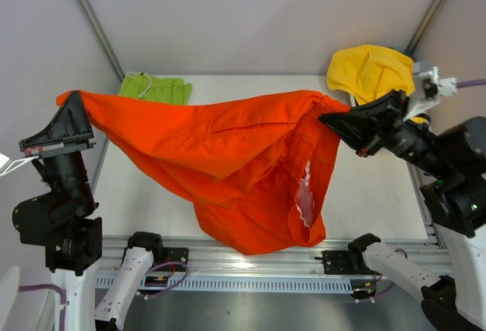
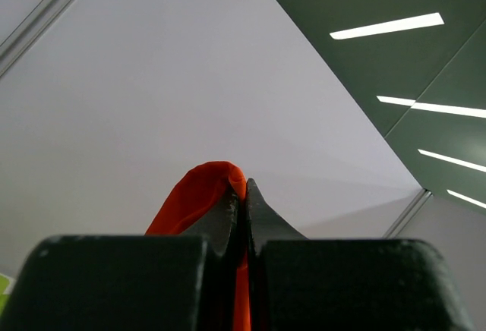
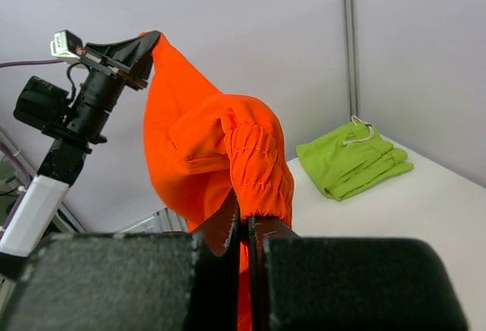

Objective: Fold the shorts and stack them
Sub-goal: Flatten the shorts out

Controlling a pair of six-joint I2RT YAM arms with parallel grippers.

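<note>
The orange-red shorts (image 1: 228, 156) hang stretched in the air above the table between both arms, the loose part sagging toward the near edge with white lining showing. My left gripper (image 1: 72, 103) is shut on one corner of the cloth (image 2: 199, 194) at the left. My right gripper (image 1: 328, 118) is shut on the gathered waistband (image 3: 262, 168) at the right. The lime-green shorts (image 1: 156, 88) lie folded at the table's far left corner, also seen as the green shorts (image 3: 353, 164) in the right wrist view.
A yellow garment (image 1: 372, 73) lies bunched at the table's far right corner, behind my right arm. The white table (image 1: 372, 194) has a metal rail (image 1: 250, 263) along its near edge. Grey walls close in the back and sides.
</note>
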